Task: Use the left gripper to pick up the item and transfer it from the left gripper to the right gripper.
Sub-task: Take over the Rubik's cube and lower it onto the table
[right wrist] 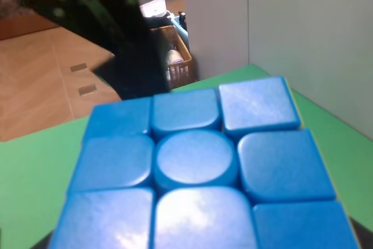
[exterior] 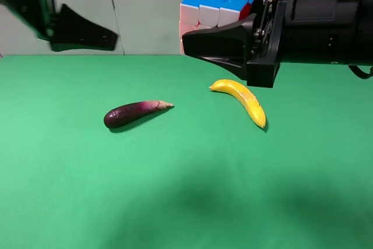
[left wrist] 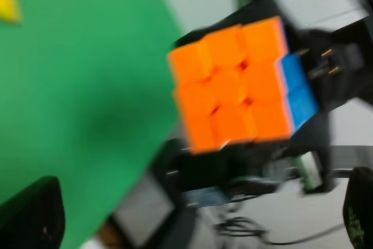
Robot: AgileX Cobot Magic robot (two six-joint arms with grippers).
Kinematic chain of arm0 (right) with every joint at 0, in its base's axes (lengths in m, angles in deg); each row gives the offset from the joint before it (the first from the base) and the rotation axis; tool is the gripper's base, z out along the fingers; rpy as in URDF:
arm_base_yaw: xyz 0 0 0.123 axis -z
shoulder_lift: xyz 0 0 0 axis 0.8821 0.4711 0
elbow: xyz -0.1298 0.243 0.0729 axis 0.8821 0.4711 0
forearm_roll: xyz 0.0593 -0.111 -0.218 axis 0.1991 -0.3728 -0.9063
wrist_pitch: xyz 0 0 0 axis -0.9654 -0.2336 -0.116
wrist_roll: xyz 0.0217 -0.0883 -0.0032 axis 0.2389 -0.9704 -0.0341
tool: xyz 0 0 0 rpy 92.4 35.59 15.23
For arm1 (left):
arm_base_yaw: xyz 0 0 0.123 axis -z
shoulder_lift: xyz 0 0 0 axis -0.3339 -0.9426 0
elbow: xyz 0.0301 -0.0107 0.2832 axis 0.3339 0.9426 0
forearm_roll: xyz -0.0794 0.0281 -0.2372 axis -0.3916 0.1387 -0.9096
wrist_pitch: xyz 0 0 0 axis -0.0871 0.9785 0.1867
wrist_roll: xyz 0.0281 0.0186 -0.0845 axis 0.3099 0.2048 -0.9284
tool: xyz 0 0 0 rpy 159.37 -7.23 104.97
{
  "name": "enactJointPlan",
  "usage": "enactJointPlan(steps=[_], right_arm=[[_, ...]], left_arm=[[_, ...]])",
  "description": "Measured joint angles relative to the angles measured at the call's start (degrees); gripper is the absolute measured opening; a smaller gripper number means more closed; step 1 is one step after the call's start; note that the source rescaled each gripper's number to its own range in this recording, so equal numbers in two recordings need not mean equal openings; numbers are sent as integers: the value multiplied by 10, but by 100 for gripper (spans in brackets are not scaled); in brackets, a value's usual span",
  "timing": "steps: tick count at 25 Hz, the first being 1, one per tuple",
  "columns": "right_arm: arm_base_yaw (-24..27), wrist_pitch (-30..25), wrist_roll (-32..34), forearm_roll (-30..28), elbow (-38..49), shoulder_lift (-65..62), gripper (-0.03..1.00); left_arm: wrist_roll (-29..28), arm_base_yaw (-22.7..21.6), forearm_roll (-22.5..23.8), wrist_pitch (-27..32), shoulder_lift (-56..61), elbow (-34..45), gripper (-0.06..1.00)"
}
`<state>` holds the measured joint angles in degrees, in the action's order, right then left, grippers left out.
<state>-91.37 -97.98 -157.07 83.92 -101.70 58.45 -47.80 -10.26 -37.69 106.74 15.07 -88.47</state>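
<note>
Right gripper (exterior: pixel 189 33) is clamped on the item (exterior: pixel 213 4). From the high camera I see one black wedge finger across its near side. The other finger is hidden behind it. The item hangs in the air, clear of the green table (exterior: pixel 186 202): blue face up, white face toward the camera, and a sliver of red by the claw body. The right wrist view is filled with the blue face, so I can't see the pads there.

Left gripper (exterior: pixel 122 10) stands wide with nothing in it, well apart from the item. Its wrist view is blurred but shows the orange face out ahead and its own fingers (left wrist: pixel 29 214) nowhere near it. My read is that the handover is done, since the item sits in the right claw alone.

Handling, my guess:
- **Material:** hard plastic, light and stiff, so a firm squeeze won't crush it.
- **Slip:** the faces are smooth and a bit slick.
- **Twist:** the layers can turn if squeezed off-centre.
- **Hold:** pads flat on two opposite faces, centred on the middle squares, never on a corner or edge. The present hold looks like that, though I can't confirm the hidden side.

Farther out, the eggplant (exterior: pixel 137 113) and the banana (exterior: pixel 242 100) lie on the cloth apart from each other, and neither claw touches them.
</note>
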Motion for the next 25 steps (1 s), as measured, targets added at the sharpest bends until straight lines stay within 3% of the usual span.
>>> enactJointPlan(steps=[7,15,19,25], right_arm=[[0,2,0,0,0,0,0],[0,14,1,0,0,0,0],[0,14,2,0,0,0,0],[0,14,2,0,0,0,0]], left_arm=[[-116,-37,203,-37,155,0,89],[-254,-39,463,-18,344,0,89],[-280,-39,534,16,424,0,89],[-289,-39,581,20,535,38,89]])
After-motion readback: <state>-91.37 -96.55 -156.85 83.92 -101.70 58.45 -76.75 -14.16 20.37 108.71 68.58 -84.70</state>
